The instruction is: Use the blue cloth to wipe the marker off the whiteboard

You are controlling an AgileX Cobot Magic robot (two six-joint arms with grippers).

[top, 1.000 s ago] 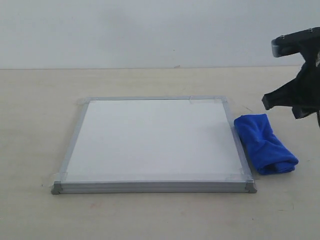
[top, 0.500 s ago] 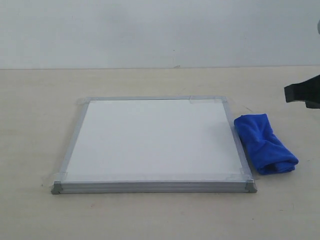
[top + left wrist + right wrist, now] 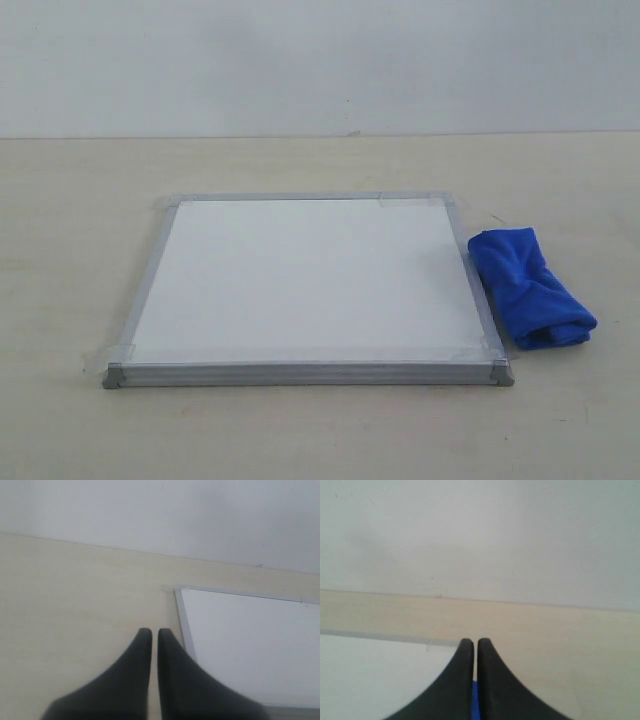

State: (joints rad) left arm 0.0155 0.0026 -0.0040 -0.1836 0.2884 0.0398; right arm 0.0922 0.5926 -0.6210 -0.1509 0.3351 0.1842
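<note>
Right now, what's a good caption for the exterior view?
Blank whiteboard lying flat, blue cloth bunched beside its right edge.

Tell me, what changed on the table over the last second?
The right arm, seen at the exterior view's right edge a second ago, withdrew out of that view. Its end effector is shut and holds nothing. The blue cloth and the whiteboard stayed put, lying side by side.

Whiteboard (image 3: 305,275) flat on beige table (image 3: 60,250); blue cloth (image 3: 528,288) bunched just beside right frame.
</note>
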